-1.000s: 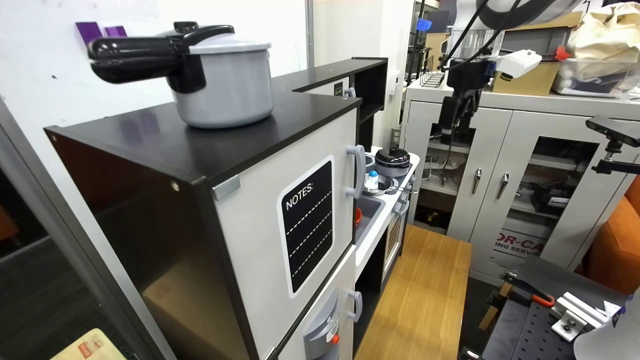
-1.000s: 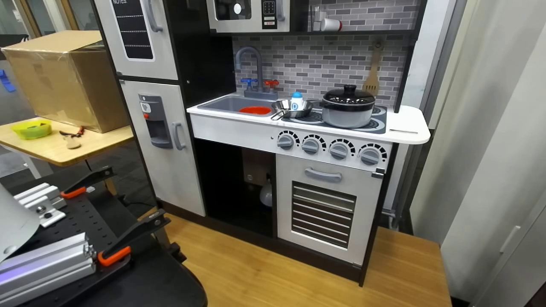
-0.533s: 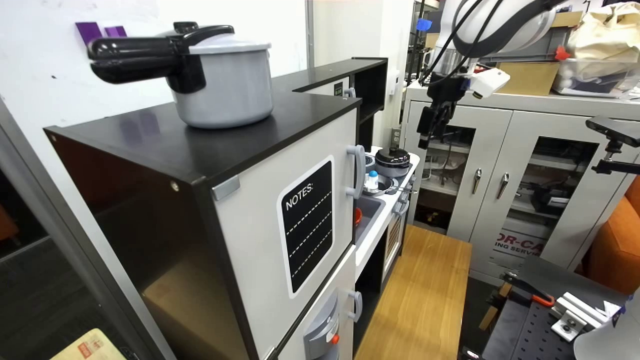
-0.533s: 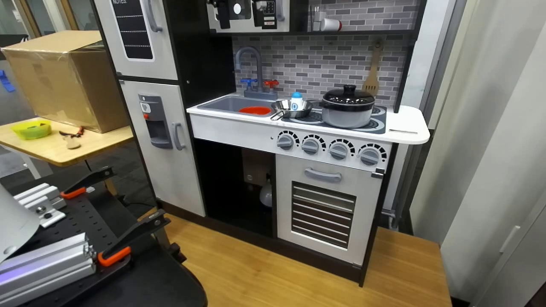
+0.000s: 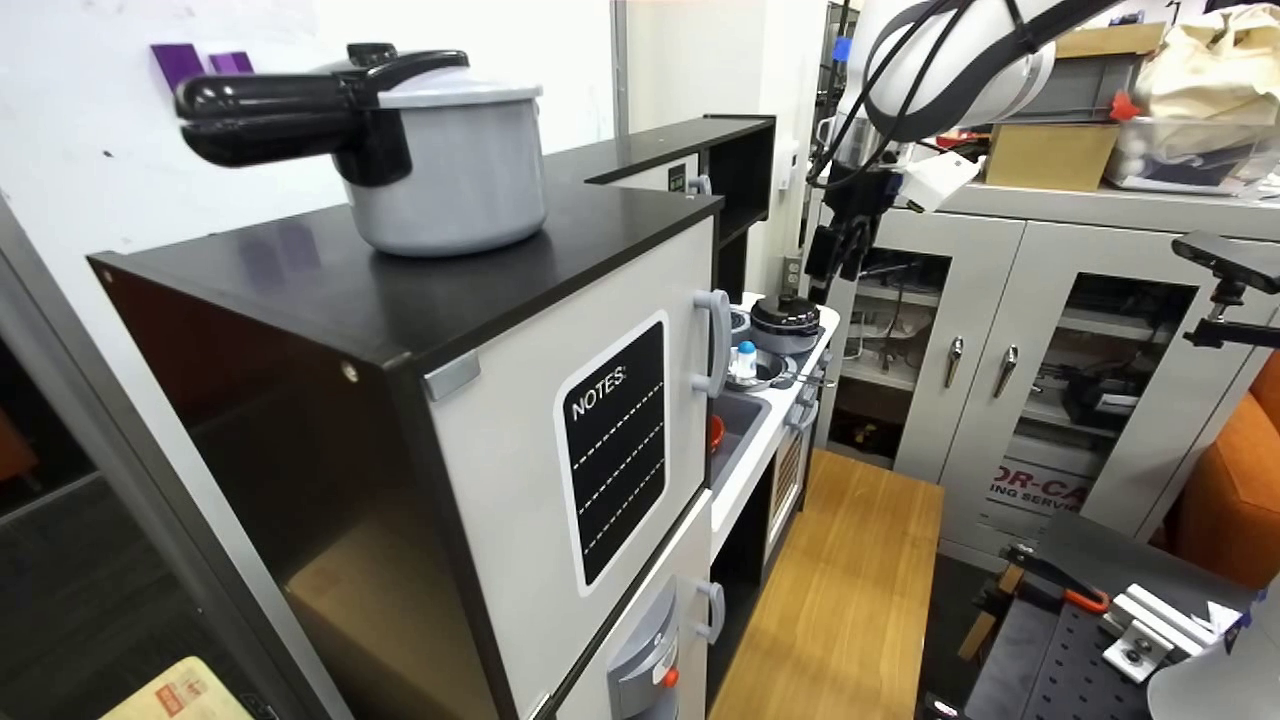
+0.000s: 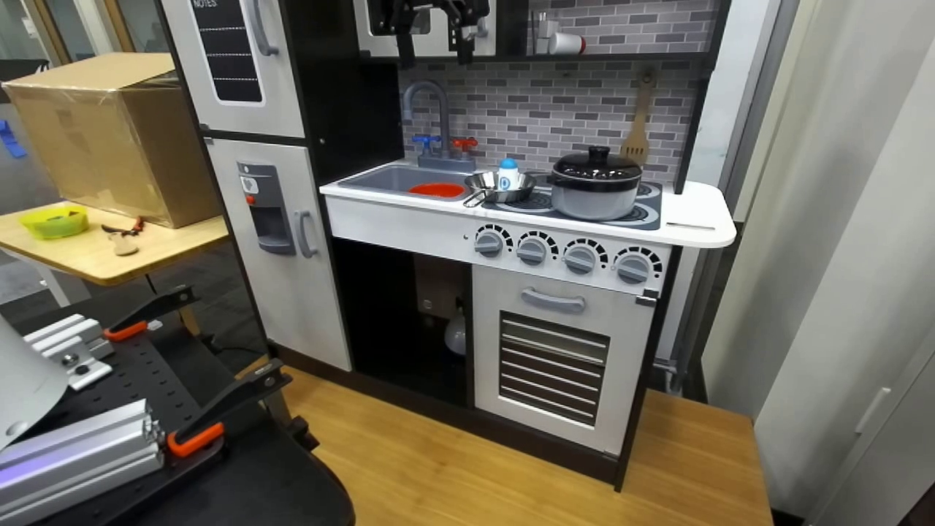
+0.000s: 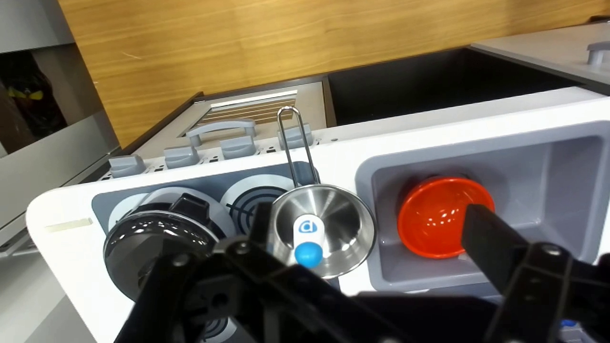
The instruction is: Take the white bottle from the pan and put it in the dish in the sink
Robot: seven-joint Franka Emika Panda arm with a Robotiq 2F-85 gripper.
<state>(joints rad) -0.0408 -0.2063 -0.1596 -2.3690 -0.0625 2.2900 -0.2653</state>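
Observation:
The white bottle [image 7: 308, 228], with a blue cap and a blue mark, stands in a small shiny metal pan [image 7: 347, 214]. Both exterior views also show the bottle [image 5: 745, 362] [image 6: 508, 177] and the pan [image 5: 771, 368] [image 6: 504, 196]. The dish is a red-orange bowl [image 7: 436, 214] in the grey sink [image 7: 517, 178], beside the pan; the bowl [image 6: 438, 189] also shows in an exterior view. My gripper [image 7: 369, 214] is wide open and empty. In an exterior view the gripper [image 6: 435, 58] hangs well above the sink and pan, in front of the microwave.
A grey pot with black lid [image 6: 595, 183] stands on the stove beside the pan. A grey faucet [image 6: 443, 120] rises behind the sink. The tall fridge unit [image 5: 570, 400] flanks the sink. A shelf [image 6: 621, 55] runs above the counter. The pan's wire handle [image 7: 295, 147] points to the front.
The arm has moved down and toward the play kitchen. The gripper has come into view at the top of an exterior view. The bottle, pan and bowl have not moved.

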